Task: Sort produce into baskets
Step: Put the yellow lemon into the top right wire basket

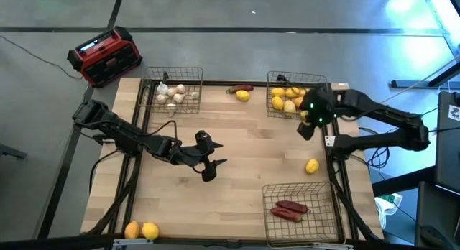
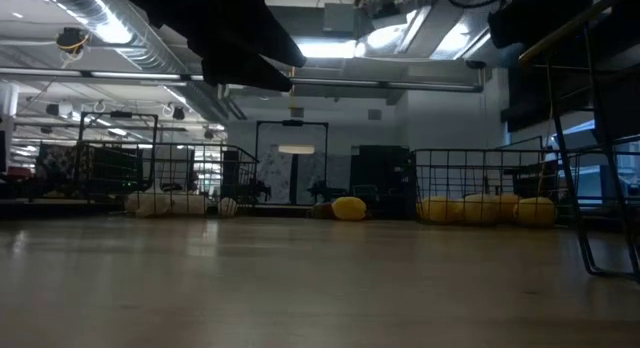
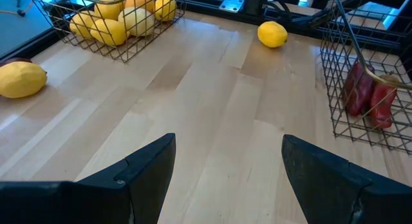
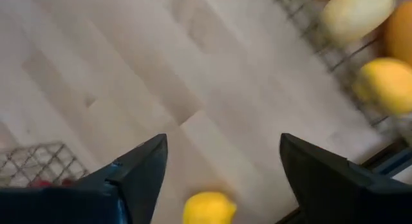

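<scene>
Lemon [image 1: 312,166] is lying loose near the table's right edge, just beyond the near pepper basket [image 1: 300,207] — you're seeing it directly nearward of the right gripper [image 1: 307,130], fingers apart, empty. Left gripper [image 1: 208,171], also parted, is waiting mid-table, farther off.
</scene>
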Controlling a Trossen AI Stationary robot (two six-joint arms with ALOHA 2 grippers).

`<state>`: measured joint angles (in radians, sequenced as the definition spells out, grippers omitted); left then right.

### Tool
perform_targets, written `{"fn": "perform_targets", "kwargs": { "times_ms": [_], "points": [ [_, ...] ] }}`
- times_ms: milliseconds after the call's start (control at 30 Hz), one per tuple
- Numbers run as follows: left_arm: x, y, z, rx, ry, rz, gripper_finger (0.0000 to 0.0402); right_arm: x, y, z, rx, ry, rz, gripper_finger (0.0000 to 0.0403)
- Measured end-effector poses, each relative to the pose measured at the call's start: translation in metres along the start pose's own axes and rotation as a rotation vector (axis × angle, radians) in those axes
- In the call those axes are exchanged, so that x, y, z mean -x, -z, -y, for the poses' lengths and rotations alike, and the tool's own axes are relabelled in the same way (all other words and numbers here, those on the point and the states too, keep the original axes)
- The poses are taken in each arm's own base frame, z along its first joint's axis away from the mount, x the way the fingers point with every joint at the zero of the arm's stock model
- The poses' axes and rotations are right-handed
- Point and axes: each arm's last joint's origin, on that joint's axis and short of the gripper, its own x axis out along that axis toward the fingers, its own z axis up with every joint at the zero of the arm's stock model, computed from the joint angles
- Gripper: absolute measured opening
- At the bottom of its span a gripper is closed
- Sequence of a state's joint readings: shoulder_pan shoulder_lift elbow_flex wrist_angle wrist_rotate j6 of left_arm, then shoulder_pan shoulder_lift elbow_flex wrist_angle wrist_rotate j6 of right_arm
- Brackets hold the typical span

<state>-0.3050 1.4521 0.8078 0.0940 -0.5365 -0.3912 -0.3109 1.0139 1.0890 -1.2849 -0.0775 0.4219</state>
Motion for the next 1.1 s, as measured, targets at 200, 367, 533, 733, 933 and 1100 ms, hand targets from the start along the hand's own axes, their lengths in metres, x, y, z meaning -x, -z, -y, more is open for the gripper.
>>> {"fn": "perform_targets", "kwargs": {
  "times_ms": [200, 367, 533, 733, 933, 1100],
  "points": [
    [0.0, 0.0, 0.0, 0.001, -0.001, -0.002, 0.028, -0.019, 0.022, -0.02, -0.053, 0.002, -0.095, 0.0296],
    [0.0, 0.0, 0.0, 0.001, -0.001, -0.003, 0.028, -0.036, 0.039, -0.031, -0.089, 0.031, -0.136, 0.0296],
    [0.0, 0.0, 0.0, 0.001, -0.001, -0.003, 0.028, -0.05, 0.055, -0.037, -0.19, 0.052, -0.184, 0.0296],
    [0.0, 0.0, 0.0, 0.007, 0.0, 0.0, 0.028, -0.068, 0.075, -0.039, -0.355, 0.095, -0.262, 0.0296],
    [0.0, 0.0, 0.0, 0.006, 0.0, 0.0, 0.028, -0.085, 0.09, -0.041, -0.445, 0.142, -0.322, 0.0296],
    [0.0, 0.0, 0.0, -0.006, -0.001, -0.002, 0.028, -0.096, 0.096, -0.043, -0.498, 0.226, -0.346, 0.0296]
  ]
}}
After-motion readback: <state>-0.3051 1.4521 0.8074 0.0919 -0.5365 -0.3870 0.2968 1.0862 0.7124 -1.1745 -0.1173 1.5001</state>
